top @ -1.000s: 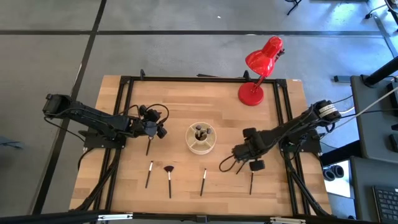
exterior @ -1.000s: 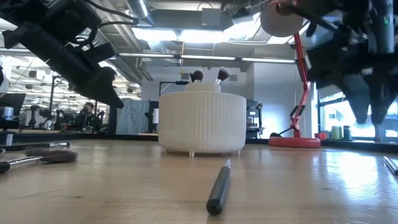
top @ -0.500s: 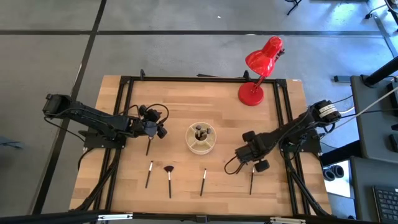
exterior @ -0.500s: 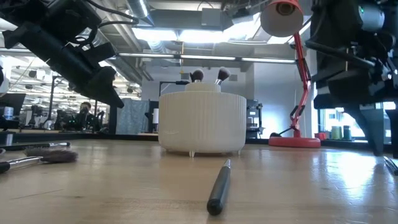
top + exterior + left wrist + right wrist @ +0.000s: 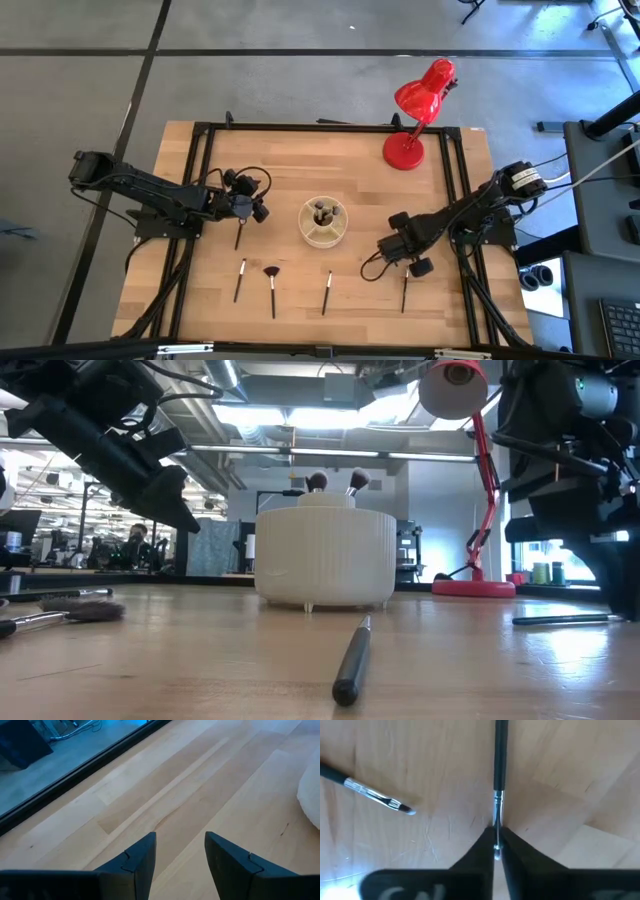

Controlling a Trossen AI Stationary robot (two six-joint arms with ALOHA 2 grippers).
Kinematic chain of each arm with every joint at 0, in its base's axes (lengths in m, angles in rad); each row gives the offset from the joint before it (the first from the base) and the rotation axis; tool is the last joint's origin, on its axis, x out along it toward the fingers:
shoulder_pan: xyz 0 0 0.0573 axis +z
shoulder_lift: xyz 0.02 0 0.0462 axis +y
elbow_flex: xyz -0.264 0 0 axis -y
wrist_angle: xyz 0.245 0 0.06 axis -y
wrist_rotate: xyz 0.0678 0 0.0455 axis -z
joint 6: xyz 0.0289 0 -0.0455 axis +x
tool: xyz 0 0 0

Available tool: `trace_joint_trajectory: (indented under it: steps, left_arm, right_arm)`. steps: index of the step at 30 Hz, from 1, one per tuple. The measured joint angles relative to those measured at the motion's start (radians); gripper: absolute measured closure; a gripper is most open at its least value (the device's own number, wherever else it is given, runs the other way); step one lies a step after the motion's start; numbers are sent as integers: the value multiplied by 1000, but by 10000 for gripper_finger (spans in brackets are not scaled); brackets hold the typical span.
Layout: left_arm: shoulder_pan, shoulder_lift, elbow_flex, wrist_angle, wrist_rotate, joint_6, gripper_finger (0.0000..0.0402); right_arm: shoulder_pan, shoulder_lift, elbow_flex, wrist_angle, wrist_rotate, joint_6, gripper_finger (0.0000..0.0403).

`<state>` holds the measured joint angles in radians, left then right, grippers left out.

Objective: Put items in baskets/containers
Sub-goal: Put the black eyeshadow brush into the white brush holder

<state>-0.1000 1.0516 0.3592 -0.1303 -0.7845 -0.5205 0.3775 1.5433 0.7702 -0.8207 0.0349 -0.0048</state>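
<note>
The cream ribbed cup [image 5: 324, 222] [image 5: 323, 556] stands mid-table with two brushes [image 5: 318, 482] upright in it. Loose brushes lie near the table's near edge: one [image 5: 240, 280], the fan-headed one [image 5: 271, 287] and one [image 5: 327, 291] [image 5: 350, 660]. Another brush [image 5: 238, 238] lies just below my left gripper [image 5: 250, 207] [image 5: 180, 855], which hangs open over bare wood to the left of the cup. My right gripper [image 5: 405, 266] [image 5: 496, 834] is low, right of the cup, shut on a thin brush [image 5: 404, 293] [image 5: 560, 619]. My right gripper pinches the brush between its two fingertips at the silver metal sleeve [image 5: 496, 822], near one end. The fingers come nearly straight down from above. The dark handle [image 5: 500, 755] runs straight away from the fingertips, and the brush lies about level, low over the table.
A red desk lamp [image 5: 415, 115] stands at the far right corner. A black frame rail [image 5: 320, 128] runs round the table. One more brush [image 5: 370, 792] lies on the wood near the held one. Bare wood lies between the cup and the lamp.
My right gripper has moved toward the near edge and down onto the brush to the right of the cup, and taken hold of it. In the low view that brush has swung from slanting at the picture's right edge to lying level. My left arm has stayed still.
</note>
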Motion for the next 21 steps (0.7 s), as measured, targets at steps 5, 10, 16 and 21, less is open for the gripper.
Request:
trace_joint_trajectory:
  steps: [5, 10, 16, 21]
  left_arm:
    - [0, 0, 0, 0, 1, 0, 238]
    - [0, 0, 0, 0, 1, 0, 238]
    - [0, 0, 0, 0, -2, 0, 238]
    - [0, 0, 0, 0, -6, 2, 238]
  right_arm:
    - [0, 4, 23, -5, -2, -4, 385]
    - [0, 5, 138, -209, 35, -23, 392]
    - [-2, 19, 405, -568, 262, -63, 399]
    - [-30, 115, 614, -749, 540, -122, 401]
